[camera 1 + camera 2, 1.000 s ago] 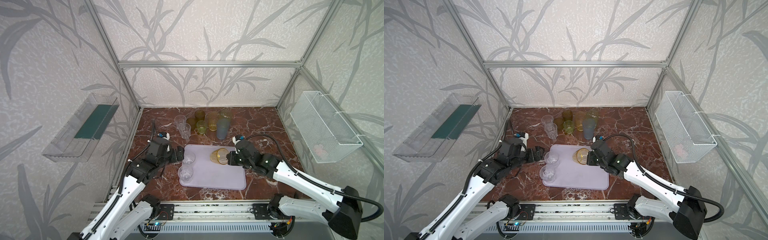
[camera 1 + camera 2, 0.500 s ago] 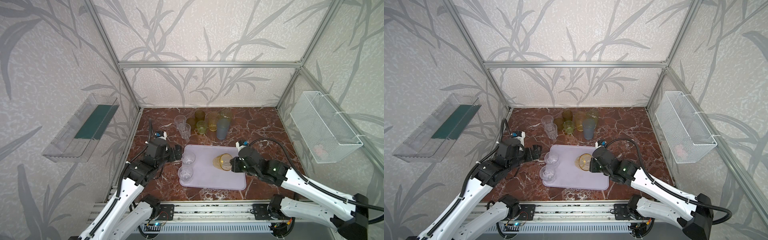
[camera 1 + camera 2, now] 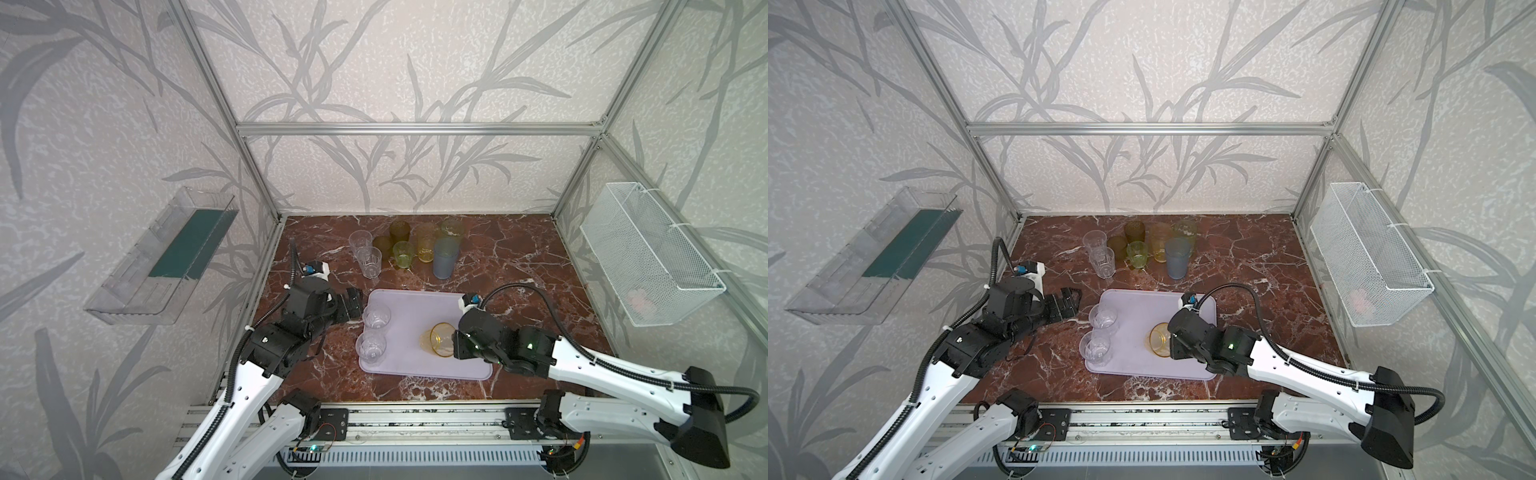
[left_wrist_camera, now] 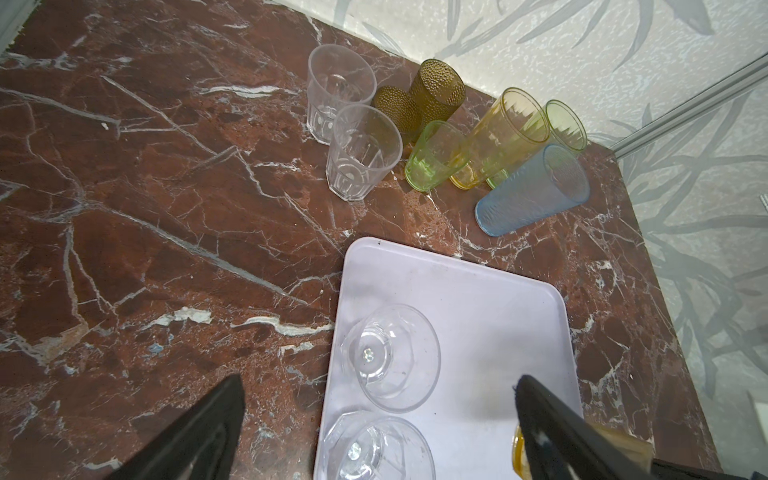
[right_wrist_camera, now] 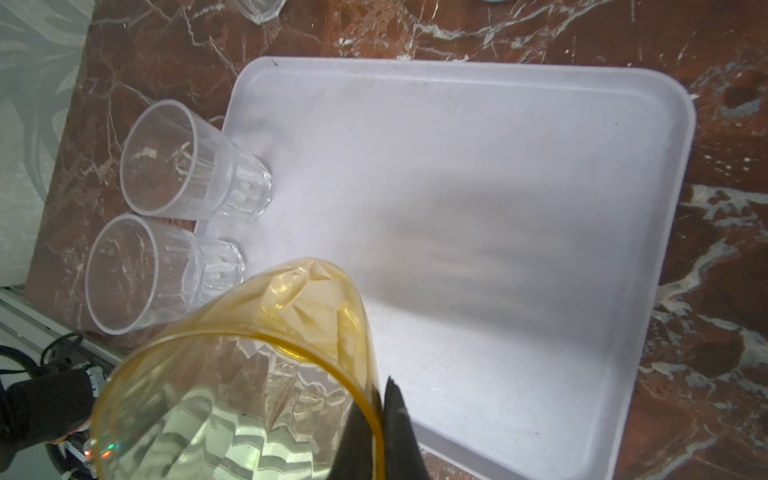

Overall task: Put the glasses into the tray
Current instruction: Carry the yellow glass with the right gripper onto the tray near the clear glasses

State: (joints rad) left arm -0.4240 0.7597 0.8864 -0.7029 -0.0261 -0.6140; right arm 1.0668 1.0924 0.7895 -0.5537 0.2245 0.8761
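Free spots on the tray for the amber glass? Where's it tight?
On the tray: bare middle and far half, between the two clear glasses on its left edge and the held amber glass. The marble right of the tray is bare. Tight: the glass cluster behind the tray.

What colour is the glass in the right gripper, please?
The glass is amber, clearest in the right wrist view.

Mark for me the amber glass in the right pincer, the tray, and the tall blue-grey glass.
amber glass (image 5: 299,307): right wrist view, on its faceted side wall.
tray (image 3: 419,305): in a top view, on its bare floor.
tall blue-grey glass (image 4: 528,195): left wrist view, on its side wall.
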